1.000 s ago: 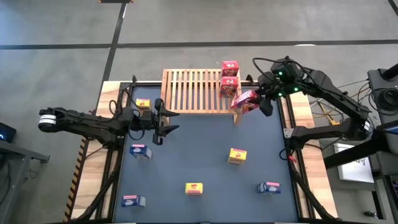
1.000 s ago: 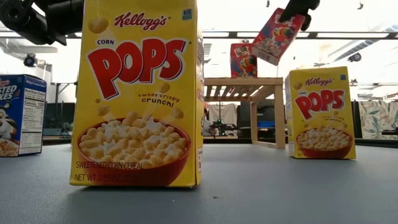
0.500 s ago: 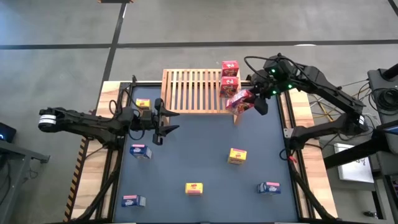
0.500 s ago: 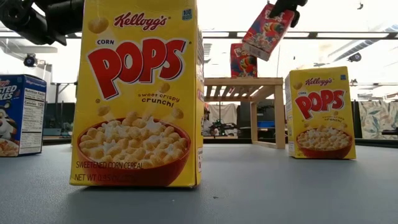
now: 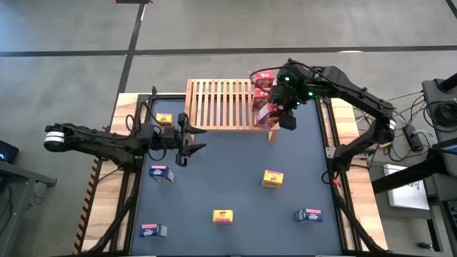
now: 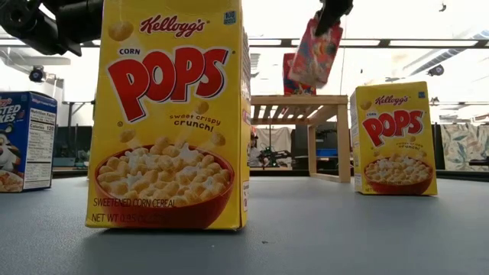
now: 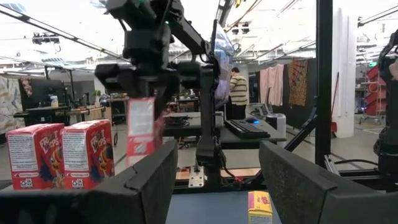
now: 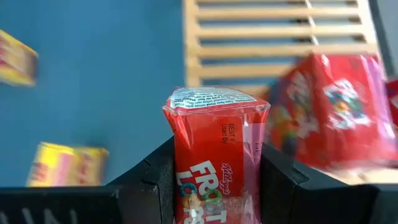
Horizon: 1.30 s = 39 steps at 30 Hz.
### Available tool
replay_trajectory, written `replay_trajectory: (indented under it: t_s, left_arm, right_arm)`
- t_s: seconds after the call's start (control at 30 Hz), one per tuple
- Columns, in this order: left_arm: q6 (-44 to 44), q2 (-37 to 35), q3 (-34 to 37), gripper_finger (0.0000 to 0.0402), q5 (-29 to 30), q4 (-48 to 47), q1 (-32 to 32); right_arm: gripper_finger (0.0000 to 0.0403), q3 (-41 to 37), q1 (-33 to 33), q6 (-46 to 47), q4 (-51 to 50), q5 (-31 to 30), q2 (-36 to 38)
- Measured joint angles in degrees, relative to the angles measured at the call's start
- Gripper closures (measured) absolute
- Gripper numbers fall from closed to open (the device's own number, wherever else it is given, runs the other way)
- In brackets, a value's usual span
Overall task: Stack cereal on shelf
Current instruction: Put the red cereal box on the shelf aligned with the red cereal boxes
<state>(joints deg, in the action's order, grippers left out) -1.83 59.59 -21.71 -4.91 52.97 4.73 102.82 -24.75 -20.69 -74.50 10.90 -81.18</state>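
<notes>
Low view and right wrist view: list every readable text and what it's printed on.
"Kellogg's", "CORN POPS", "sweet crispy crunch!", "SWEETENED CORN CEREAL": near yellow cardboard cereal box.
"Kellogg's", "CORN POPS": far yellow cereal box.
"Calories 130": side panel of the blue cereal box; the rest is too small.
"BEST IF USED BY", "Kellogg's", "FROOT": red cereal box in the right gripper; the barcode digits are blurred.
</notes>
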Motion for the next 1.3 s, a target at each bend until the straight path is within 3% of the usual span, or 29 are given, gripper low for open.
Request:
replay_trajectory:
  t_s: [0.57, 1.3]
  left_arm:
    - [0.0, 0.0, 0.0, 0.0192, 0.0, -0.4, 0.0]
    - [0.0, 0.0, 0.0, 0.0192, 0.0, -0.4, 0.0]
  right_arm:
    - [0.0252, 6.5, 0.0, -3.6, -3.8, -1.9, -8.4]
    - [0.0252, 6.6, 0.0, -3.9, -3.7, -3.4, -8.3]
